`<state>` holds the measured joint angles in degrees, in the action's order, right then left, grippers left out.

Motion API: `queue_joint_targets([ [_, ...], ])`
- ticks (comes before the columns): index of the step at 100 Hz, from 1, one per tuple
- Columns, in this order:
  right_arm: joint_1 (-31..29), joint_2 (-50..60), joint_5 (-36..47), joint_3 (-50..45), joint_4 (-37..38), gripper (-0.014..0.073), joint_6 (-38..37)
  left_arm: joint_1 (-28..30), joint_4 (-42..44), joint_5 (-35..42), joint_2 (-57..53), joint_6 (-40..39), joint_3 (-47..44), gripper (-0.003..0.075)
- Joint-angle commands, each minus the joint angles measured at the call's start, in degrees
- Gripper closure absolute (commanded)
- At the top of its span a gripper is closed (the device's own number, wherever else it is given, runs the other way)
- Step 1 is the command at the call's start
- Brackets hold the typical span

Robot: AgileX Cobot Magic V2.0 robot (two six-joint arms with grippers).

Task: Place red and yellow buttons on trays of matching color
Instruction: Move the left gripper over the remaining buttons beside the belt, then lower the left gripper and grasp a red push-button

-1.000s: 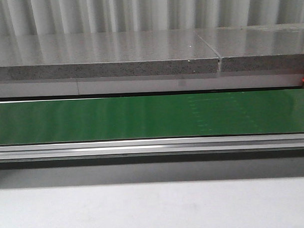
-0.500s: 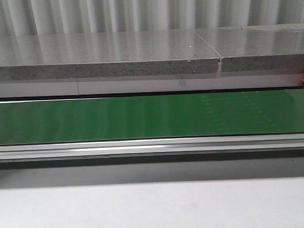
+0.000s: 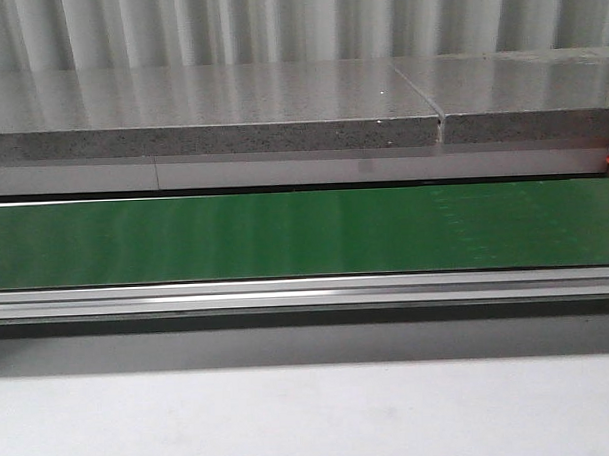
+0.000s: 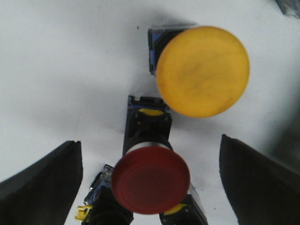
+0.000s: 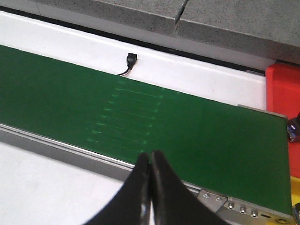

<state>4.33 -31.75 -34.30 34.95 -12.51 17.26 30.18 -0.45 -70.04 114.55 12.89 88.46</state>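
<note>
Sorting barely started
Left claw (image 4: 150, 187) gapes over 2 buttons, red button (image 4: 150, 179) and yellow button (image 4: 202, 71); right claw (image 5: 150, 161) clenched, empty.

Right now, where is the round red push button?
In the left wrist view, the round red push button stands on the white surface between the open left gripper fingers, beside the round yellow push button.

the front view looks level and forward across the green conveyor belt (image 3: 285, 234) to a grey stone slab (image 3: 200, 112). the right wrist view looks down along that same belt, nearer. the left wrist view hangs close above the white table (image 4: 56, 70).
</note>
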Motion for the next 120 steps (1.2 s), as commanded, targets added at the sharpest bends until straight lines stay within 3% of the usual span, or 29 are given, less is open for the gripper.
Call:
queue_joint_targets([
  [1, 0.1, 0.0, 3.6, 1.3, -0.8, 0.0662, 0.3, -0.2, -0.5, -1.1, -1.8, 0.2, 1.7, 0.0159],
  [8, 0.1, 0.0, 3.6, 1.3, -0.8, 0.0662, 0.3, -0.2, -0.5, -0.1, -1.8, 0.2, 1.7, 0.0197],
  [25, 0.1, 0.0, 3.6, 1.3, -0.8, 0.0662, 0.3, -0.2, -0.2, 0.0, -1.8, 0.2, 1.7, 0.0381],
  [37, 0.1, 0.0, 3.6, 1.3, -0.8, 0.0662, 0.3, -0.2, -0.5, 0.1, -1.8, 0.2, 1.7, 0.0442],
  [85, 0.1, 0.0, 3.6, 1.3, -0.8, 0.0662, 0.3, -6.6, -1.2, -0.1, -9.7, -0.5, 1.7, 0.0449],
  [120, 0.1, 0.0, 3.6, 1.3, -0.8, 0.0662, 0.3, -10.3, -1.2, 1.0, -18.8, -5.6, 1.7, 0.0449],
])
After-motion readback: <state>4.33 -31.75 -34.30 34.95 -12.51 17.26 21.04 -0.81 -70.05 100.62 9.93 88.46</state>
